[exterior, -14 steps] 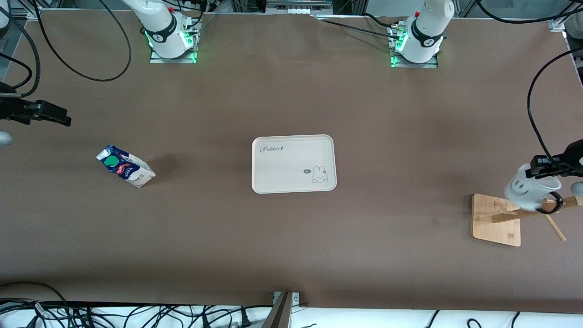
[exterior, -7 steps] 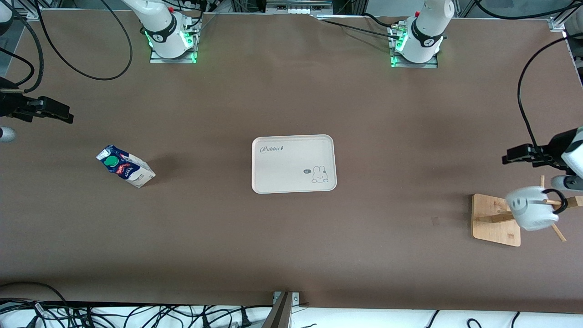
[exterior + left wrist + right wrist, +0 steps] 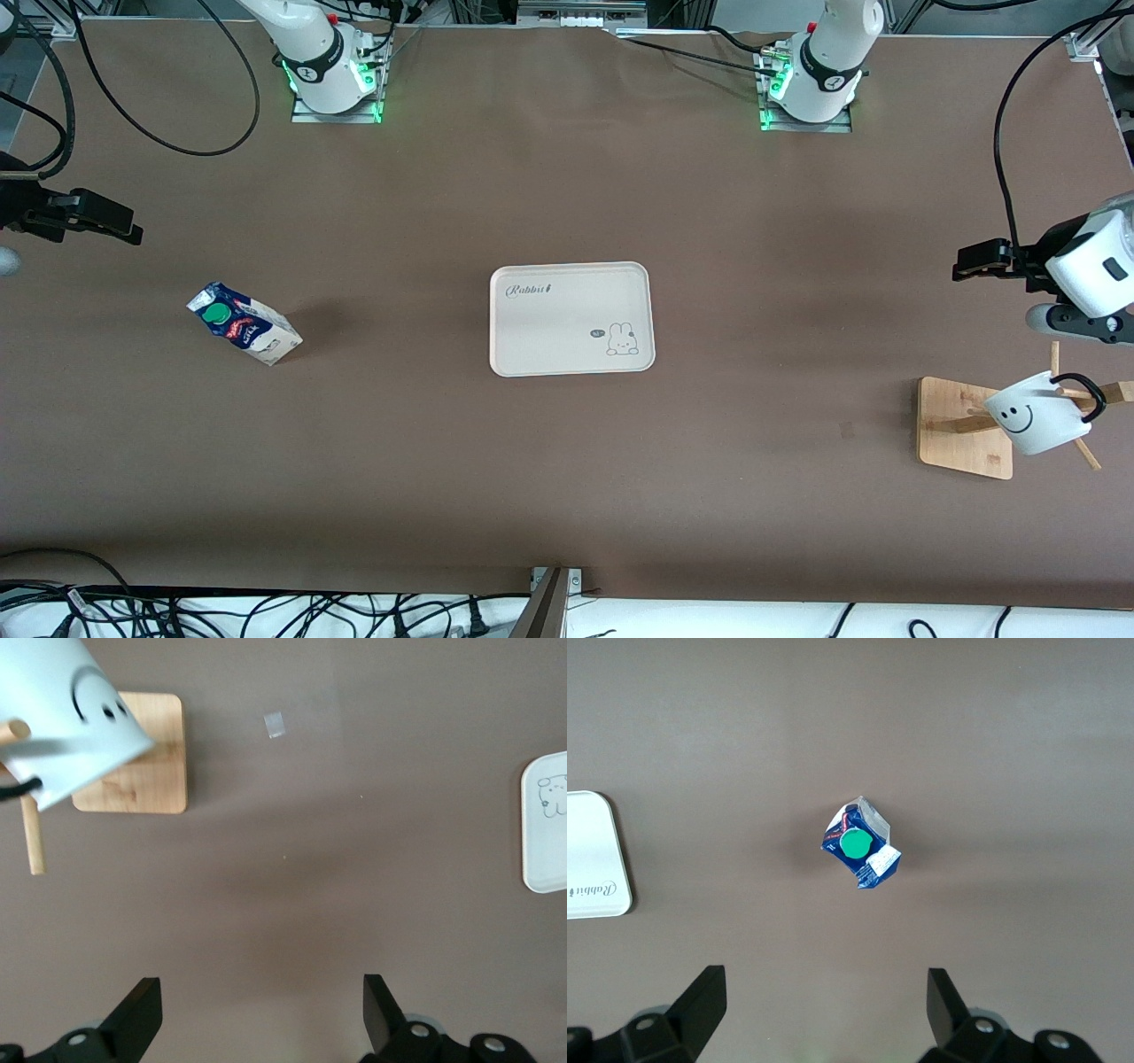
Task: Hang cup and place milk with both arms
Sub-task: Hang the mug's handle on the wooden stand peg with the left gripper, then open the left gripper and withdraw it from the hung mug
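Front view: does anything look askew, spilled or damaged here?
Nothing stands out. The cup hangs tilted by its handle on the wooden rack, as a hung mug would. The milk stands upright, unspilled, toward the right arm's end. The tray lies flat. Left pincer and right pincer are open.

Two white arms, dark grey joint rings, green lights glowing at both bases on metal plates. Black two-finger left gripper (image 3: 974, 263) and right gripper (image 3: 124, 226); black cables trail off each wrist.
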Tool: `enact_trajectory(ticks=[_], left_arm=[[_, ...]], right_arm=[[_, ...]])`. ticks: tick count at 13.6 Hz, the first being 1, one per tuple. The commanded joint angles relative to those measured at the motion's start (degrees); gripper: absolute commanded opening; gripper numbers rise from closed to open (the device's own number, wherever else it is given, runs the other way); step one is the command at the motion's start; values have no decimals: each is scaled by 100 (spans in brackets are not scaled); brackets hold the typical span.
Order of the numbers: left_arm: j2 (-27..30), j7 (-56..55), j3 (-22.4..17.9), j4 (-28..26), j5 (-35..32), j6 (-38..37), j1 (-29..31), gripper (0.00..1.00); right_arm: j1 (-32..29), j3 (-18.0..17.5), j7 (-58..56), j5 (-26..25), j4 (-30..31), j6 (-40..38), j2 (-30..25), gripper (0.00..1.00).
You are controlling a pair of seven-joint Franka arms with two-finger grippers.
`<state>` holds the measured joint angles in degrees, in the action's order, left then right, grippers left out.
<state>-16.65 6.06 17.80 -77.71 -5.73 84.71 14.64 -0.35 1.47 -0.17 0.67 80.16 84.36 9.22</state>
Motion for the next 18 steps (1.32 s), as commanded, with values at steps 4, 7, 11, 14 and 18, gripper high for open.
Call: enact_trajectory(ticks=[4,7,11,14,18], left_arm=[[1311,-254,-1972,-1411,361,1045,-1806,100],[2025,-402,-1974,-2344,370,1715,-1860,100],[2017,-536,-1921,-2337,397,1645,-1816,100],[1982,-518,-1912,-2266,371,1434,-1851,100],[1815,-430,-1912,-2030,353,1390,-1851,100]], right_arm=[[18,-15,9,48,26,28,1,100],[0,11,-122,-31,26,19,45,100],[18,3,-519,-92,17,98,45,100],[114,-41,-527,-295,8,98,45,100],[114,20,-440,-304,0,107,27,100]])
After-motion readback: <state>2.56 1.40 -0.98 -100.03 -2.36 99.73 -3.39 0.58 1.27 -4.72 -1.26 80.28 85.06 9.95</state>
